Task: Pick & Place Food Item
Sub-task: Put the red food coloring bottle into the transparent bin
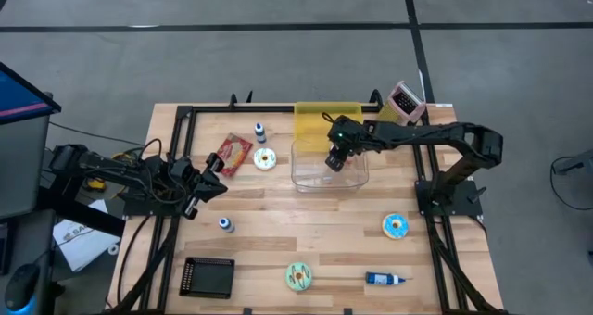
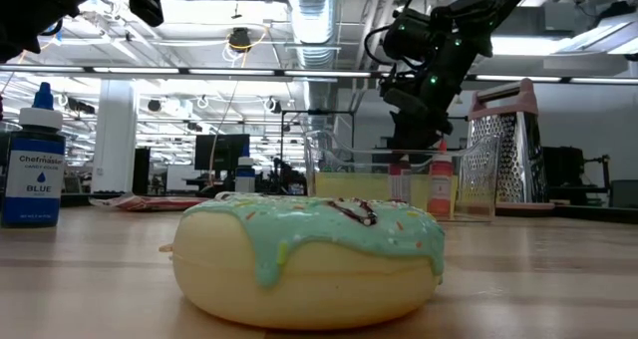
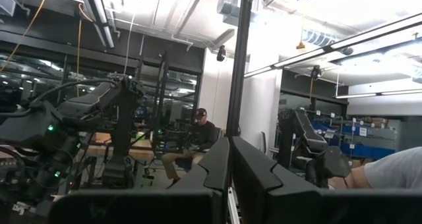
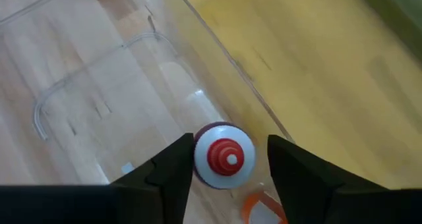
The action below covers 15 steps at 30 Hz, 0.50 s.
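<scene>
a doughnut (image 2: 309,259) shows mint-green icing with sprinkles and a dark drizzle over pale yellow dough, on a light wood table (image 2: 558,279). a blue dye bottle (image 2: 37,165) wears a blue cap; a red-and-white cap (image 4: 224,155) sits inside a clear bin (image 1: 329,171) with a yellow lid (image 1: 326,120).

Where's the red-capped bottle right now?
The red-capped bottle sits inside the clear container at the table's far middle, by the wall next to the yellow board, directly between the right gripper's open fingers.
</scene>
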{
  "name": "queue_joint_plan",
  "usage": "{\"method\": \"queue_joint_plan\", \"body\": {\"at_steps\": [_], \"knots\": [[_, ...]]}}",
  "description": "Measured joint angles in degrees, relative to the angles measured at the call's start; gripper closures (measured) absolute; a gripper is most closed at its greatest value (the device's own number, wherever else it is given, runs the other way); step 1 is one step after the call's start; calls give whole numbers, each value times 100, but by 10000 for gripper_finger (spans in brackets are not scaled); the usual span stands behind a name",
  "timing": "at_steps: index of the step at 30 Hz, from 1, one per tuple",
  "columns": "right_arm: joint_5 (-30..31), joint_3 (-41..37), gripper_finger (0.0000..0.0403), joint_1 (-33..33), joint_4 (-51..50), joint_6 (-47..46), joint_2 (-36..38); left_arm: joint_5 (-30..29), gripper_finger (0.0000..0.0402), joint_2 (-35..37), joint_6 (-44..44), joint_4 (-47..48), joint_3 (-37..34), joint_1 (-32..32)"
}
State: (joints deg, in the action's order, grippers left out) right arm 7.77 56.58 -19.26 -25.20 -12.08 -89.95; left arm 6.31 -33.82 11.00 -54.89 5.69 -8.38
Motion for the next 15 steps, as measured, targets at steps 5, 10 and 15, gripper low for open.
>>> {"method": "queue_joint_plan", "body": {"at_steps": [5, 10, 15], "knots": [[0, -4, 237, 11, 41, 4, -2, 0, 390, 2, -2, 0, 0, 0], [-20, -4, 252, 11, 84, 4, -2, 0, 390, 0, 0, 2, 0, 0], [-15, -2, 255, 21, 176, 8, 86, 0, 390, 1, 0, 1, 0, 0]]}}
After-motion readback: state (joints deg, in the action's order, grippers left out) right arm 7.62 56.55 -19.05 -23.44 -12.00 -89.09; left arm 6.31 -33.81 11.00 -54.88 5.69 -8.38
